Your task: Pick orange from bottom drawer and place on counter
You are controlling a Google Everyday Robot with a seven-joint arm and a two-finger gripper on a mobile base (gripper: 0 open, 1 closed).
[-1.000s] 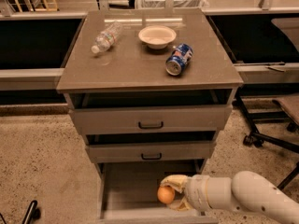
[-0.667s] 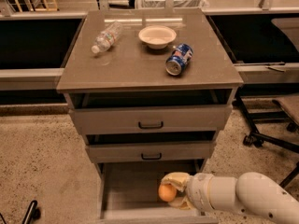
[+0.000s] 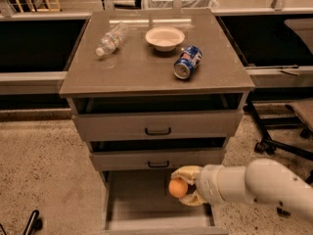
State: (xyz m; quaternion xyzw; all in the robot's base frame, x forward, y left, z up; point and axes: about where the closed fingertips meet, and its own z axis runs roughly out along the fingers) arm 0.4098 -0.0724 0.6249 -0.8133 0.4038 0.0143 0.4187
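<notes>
The orange [image 3: 178, 188] is a small round fruit held between the yellowish fingers [image 3: 186, 172] of my gripper [image 3: 182, 187], which is shut on it. The gripper hangs over the open bottom drawer [image 3: 142, 209], near its right side and just below the middle drawer's front. My white arm [image 3: 259, 185] comes in from the lower right. The counter [image 3: 146, 67] is the flat grey-brown top of the cabinet, well above the gripper.
On the counter lie a clear plastic bottle [image 3: 111, 39], a white bowl [image 3: 165, 37] and a blue soda can [image 3: 188, 62] on its side. The top drawer [image 3: 157, 124] and middle drawer [image 3: 157, 158] stand slightly open. An office chair base [image 3: 281, 136] stands at the right.
The gripper with the orange has risen a little over the bottom drawer. The things on the counter have not moved.
</notes>
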